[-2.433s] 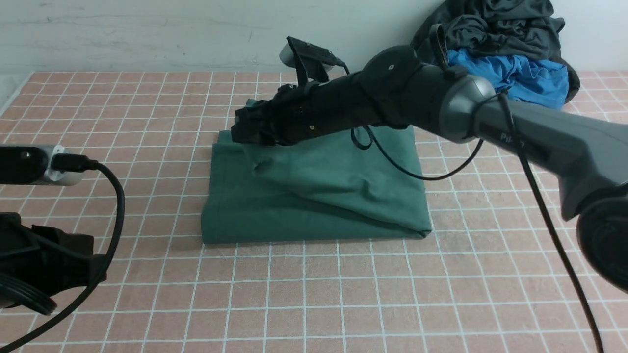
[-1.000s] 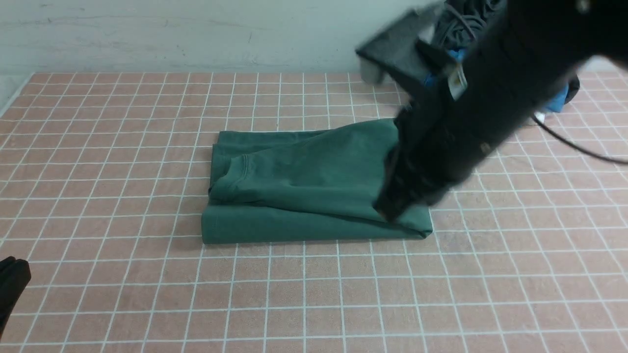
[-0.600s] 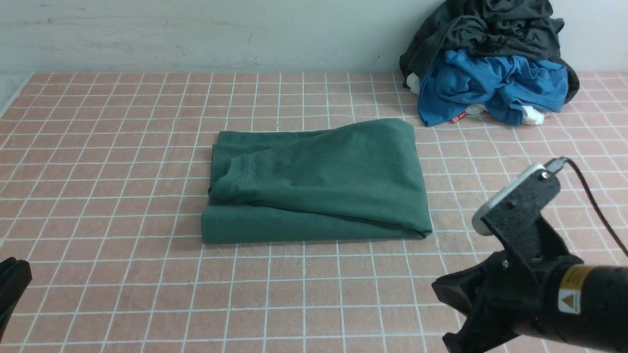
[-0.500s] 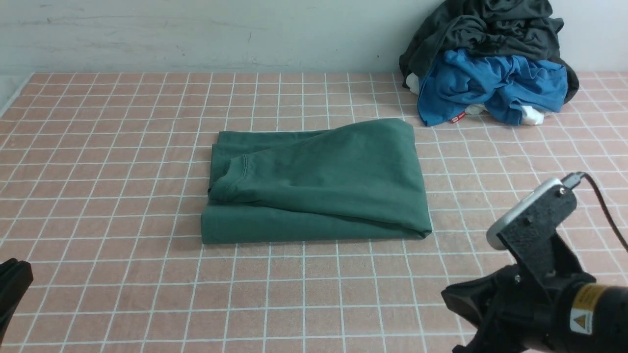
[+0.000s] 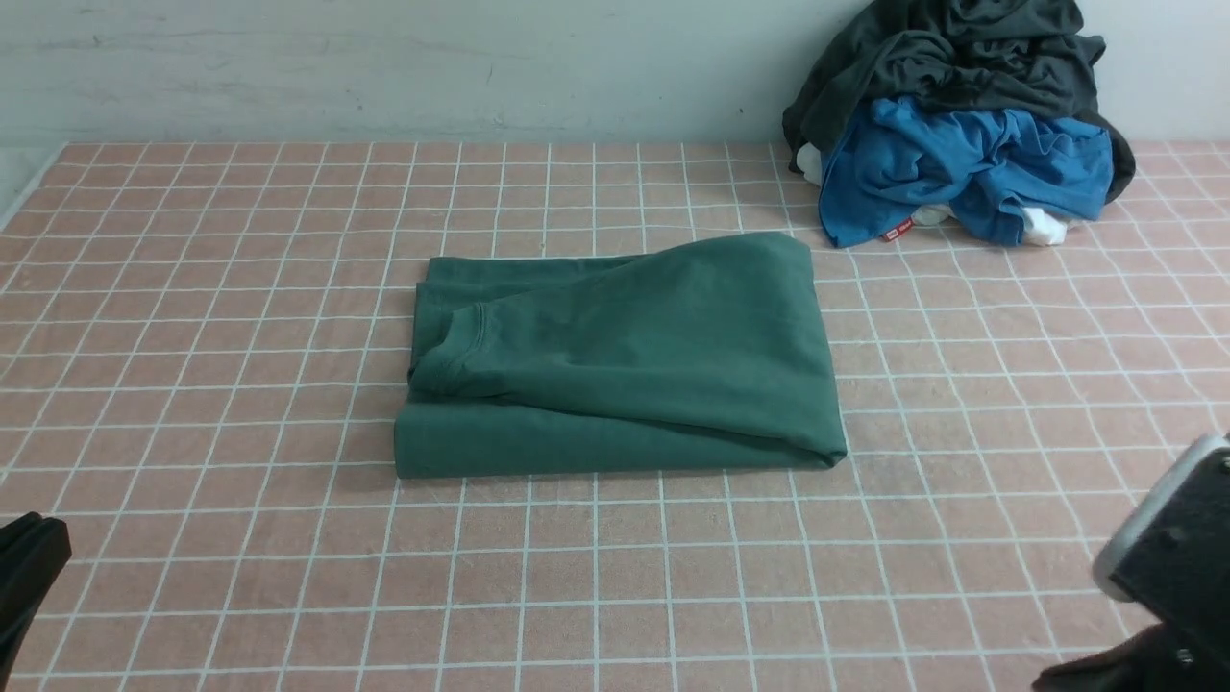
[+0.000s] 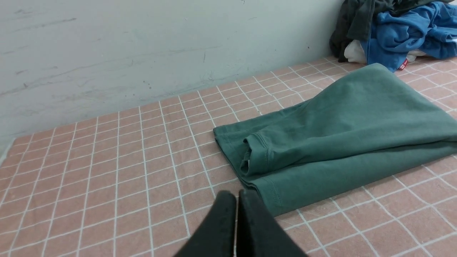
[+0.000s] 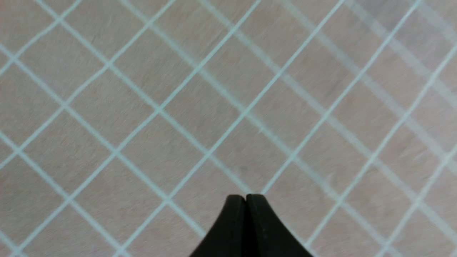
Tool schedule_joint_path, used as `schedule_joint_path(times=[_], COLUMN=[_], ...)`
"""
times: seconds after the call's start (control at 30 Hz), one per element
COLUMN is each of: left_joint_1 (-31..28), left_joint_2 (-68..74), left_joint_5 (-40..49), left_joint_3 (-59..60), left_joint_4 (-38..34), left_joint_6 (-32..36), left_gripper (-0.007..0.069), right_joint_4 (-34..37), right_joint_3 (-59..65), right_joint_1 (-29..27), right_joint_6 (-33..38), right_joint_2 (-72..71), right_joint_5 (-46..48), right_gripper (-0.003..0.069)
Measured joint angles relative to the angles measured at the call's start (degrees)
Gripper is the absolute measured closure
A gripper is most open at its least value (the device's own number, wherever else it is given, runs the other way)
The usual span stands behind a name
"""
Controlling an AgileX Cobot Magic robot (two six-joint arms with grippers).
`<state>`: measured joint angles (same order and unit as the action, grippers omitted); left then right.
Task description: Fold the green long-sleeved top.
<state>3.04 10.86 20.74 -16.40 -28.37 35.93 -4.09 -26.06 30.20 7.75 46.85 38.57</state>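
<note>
The green long-sleeved top (image 5: 615, 360) lies folded into a compact rectangle in the middle of the tiled table, a ribbed cuff showing on its left side. It also shows in the left wrist view (image 6: 339, 135). My left gripper (image 6: 236, 194) is shut and empty, near the table's front left, short of the top's near corner. My right gripper (image 7: 245, 196) is shut and empty over bare tiles at the front right. In the front view only the right wrist camera block (image 5: 1168, 533) and a bit of the left arm (image 5: 24, 567) show at the lower corners.
A heap of a dark charcoal-grey garment (image 5: 961, 48) and a bright blue garment (image 5: 961, 168) lies against the back wall at the far right; the heap shows in the left wrist view too (image 6: 400, 25). A pale wall (image 5: 384, 67) bounds the table's far edge.
My right arm has let go of the top's upper layer, which dropped flat, and has pulled back to the front right, nearly out of the front view. The left arm withdrew to the lower left.
</note>
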Motion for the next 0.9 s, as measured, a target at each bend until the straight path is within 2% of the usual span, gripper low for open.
schedule_joint_path(times=[0.13, 0.23, 0.37, 0.47, 0.5, 0.57, 0.7, 0.9], left_joint_1=[0.00, 0.00, 0.00, 0.00, 0.00, 0.00, 0.00, 0.00], left_joint_2=[0.00, 0.00, -0.04, -0.04, -0.04, -0.04, -0.04, -0.04], left_joint_5=[0.00, 0.00, 0.00, 0.00, 0.00, 0.00, 0.00, 0.00], left_joint_3=[0.00, 0.00, 0.00, 0.00, 0.00, 0.00, 0.00, 0.00], left_joint_4=[-0.39, -0.59, -0.59, -0.59, -0.59, -0.59, -0.59, -0.59], left_joint_6=[0.00, 0.00, 0.00, 0.00, 0.00, 0.00, 0.00, 0.00], left_gripper=[0.0628, 0.0628, 0.0628, 0.0628, 0.0628, 0.0628, 0.0628, 0.0628], right_joint_4=[-10.46, -14.77, -13.55, -8.59, -8.19, -2.76, 3.05, 2.75], right_joint_3=[0.89, 4.60, 12.87, 21.35, 21.86, 26.74, 27.56, 27.56], right_joint_1=[-0.56, -4.43, -12.82, -20.00, -20.00, -25.19, -30.22, -31.42], right_joint_6=[-2.58, -6.04, -7.32, -7.32, -7.32, -7.32, -7.32, -7.32], right_joint_2=[-12.33, -21.13, -29.24, -35.00, -35.00, -38.73, -44.22, -47.47], right_joint_5=[-4.72, -14.31, -28.00, -37.64, -38.12, -41.77, -38.57, -26.41], right_gripper=[0.0669, 0.0669, 0.0669, 0.0669, 0.0669, 0.0669, 0.0669, 0.0669])
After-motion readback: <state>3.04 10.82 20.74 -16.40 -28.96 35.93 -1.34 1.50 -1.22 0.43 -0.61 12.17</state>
